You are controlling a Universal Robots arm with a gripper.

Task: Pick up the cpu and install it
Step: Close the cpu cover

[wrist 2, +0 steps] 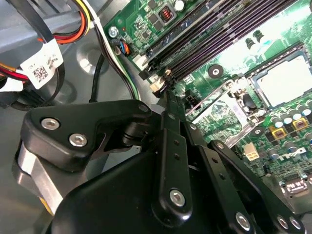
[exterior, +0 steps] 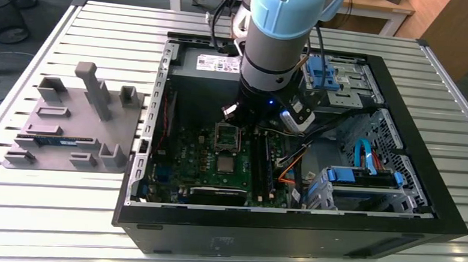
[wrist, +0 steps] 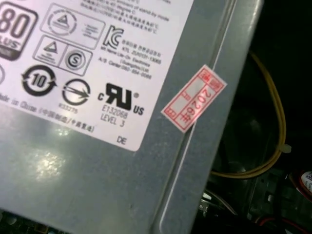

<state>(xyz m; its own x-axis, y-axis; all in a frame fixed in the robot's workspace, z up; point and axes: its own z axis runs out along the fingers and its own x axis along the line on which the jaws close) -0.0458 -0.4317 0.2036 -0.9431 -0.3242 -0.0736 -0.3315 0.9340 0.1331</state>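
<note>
Pincer (wrist 2: 167, 100) first: hangs low inside the open computer case (exterior: 421, 231), just above the motherboard (exterior: 192, 159), closed on nothing. Finds the cpu (exterior: 227, 164) lying flat on the board, just beside the silver socket frame (exterior: 227, 136), apart from the pincer. Could snag the loose cables (wrist 2: 126, 78) nearby on any swing, or scrape the board if lowered off-centre. Counting up: one case, one board, one pincer, one frame, one cpu.

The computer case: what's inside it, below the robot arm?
A green motherboard with the silvery cpu seemingly seated in its socket, the metal frame open beside it, a grey power supply, cables and blue drive bays. The arm hides whatever lies directly beneath it.
</note>
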